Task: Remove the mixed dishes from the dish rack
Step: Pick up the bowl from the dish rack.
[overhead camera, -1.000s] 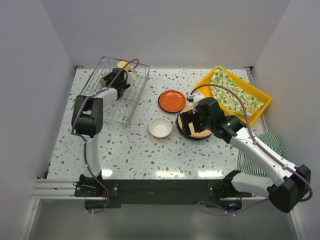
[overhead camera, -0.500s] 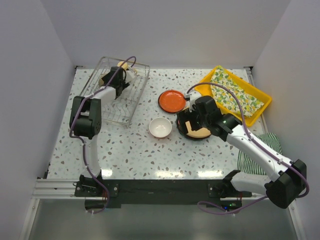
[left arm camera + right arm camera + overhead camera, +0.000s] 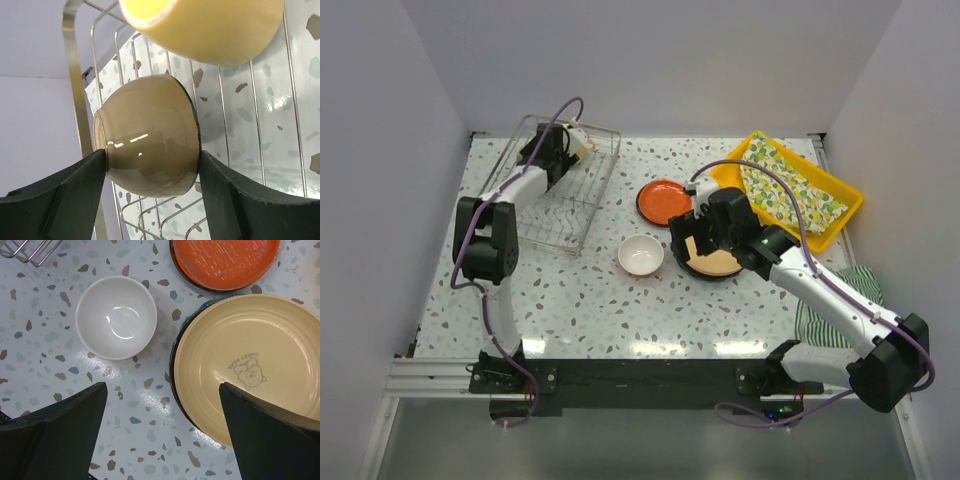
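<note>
Left end effector (image 3: 150, 162) is at upper left of the overhead view, reaching inside the dish rack (image 3: 592, 190). Its fingers (image 3: 65, 195) press both flanks of the cream mug (image 3: 150, 125), which is held up off the wires, handle not seen. The grip is already lifting it clear. A yellow dish (image 3: 210, 25) sits just beyond. Right end effector (image 3: 698, 243) is spread wide and holds nothing, hovering over the tan plate (image 3: 250, 360) at frame centre. That plate lies flat on a darker one, probably stacked to save room. Orange plate (image 3: 663, 202) and white bowl (image 3: 641, 255) rest nearby on the desk (image 3: 580, 300), grouped as unloaded.
</note>
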Robot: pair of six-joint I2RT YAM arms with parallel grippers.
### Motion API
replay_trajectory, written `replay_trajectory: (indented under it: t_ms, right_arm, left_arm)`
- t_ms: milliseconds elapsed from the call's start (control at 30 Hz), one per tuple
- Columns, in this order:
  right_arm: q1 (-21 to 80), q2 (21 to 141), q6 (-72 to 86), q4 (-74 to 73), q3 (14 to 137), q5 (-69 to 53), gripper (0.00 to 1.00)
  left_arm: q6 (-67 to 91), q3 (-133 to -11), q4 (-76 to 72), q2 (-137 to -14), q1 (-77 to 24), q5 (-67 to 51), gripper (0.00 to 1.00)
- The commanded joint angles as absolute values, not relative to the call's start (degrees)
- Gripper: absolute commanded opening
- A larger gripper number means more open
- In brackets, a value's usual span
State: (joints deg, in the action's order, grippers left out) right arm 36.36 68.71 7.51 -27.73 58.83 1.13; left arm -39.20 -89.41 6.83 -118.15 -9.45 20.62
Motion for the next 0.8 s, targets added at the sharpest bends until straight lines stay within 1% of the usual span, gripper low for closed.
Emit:
replay_trajectory:
  t_ms: [0,233,433,467,633,767]
  right_arm:
    - [36.47,69.7,8.17,-23.03,60.82,-1.14,0.98]
    - [36.39,70.93,8.61,-21.01,61.17,-2.2,0.98]
    - [36.39,71.98,10.1,-17.85,60.82,-4.21,0.98]
    - [36.39,72.16,10.46,-16.8,60.73,-4.83,0.98]
    - [36.39,73.56,11.69,-12.58,60.47,-7.73,0.98]
    - [36.47,75.32,11.34,-11.52,61.78,-9.66,0.98]
  left_arm:
    - [-37.0,-93.95,4.13,-112.24,-9.49,20.66,0.05]
    - [-35.51,-93.78,5.27,-110.31,-9.4,20.39,0.04]
    - [-29.72,-92.64,7.56,-107.76,-9.4,17.23,0.03]
    - [-28.49,-92.03,7.65,-107.23,-9.4,17.23,0.01]
    - [-24.88,-90.97,8.52,-104.16,-9.4,18.98,0.0]
    - [-19.87,-91.23,10.8,-102.22,-9.4,18.2,0.0]
